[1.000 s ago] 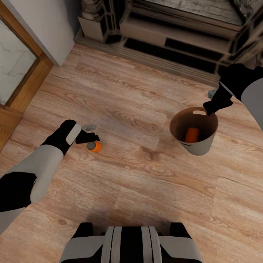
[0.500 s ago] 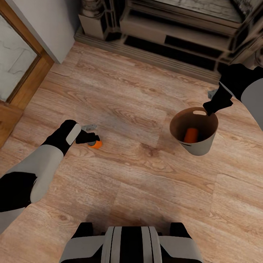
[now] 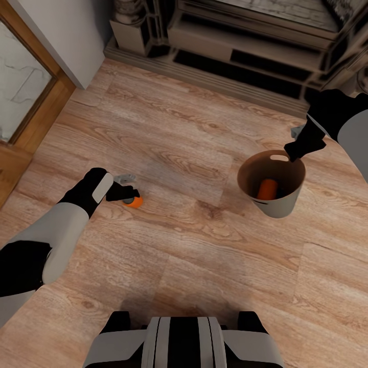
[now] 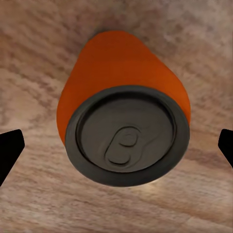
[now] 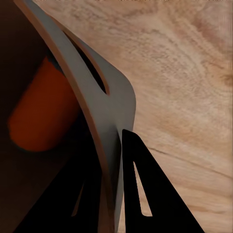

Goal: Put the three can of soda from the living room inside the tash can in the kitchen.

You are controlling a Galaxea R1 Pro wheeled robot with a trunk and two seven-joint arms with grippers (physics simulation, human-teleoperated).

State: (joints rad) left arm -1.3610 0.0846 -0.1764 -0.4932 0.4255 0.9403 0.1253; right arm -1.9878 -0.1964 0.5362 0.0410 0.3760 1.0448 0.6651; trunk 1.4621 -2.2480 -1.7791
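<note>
An orange soda can (image 3: 136, 202) stands upright on the wood plank floor, its grey top (image 4: 127, 136) facing my left wrist camera. My left gripper (image 3: 125, 192) hangs open just above it, with one dark fingertip (image 4: 9, 153) on each side, well apart from the can. The pale grey trash can (image 3: 280, 207) stands tilted at the right, and a second orange can (image 3: 267, 189) lies inside it. My right gripper (image 3: 295, 152) is shut on the bin's rim (image 5: 104, 97) beside the slot handle (image 3: 279, 157). The blue can is out of view.
A fireplace hearth (image 3: 240, 71) runs along the far side. At the left are a white wall corner (image 3: 66, 36) and a wood-framed door (image 3: 30, 117). My base (image 3: 184, 340) shows at the near edge. Open plank floor (image 3: 194, 245) lies between the arms.
The view has shifted slightly, and the left gripper now sits closer over the orange can, hiding part of its grey top in the head view. The right gripper and the bin hold still.
</note>
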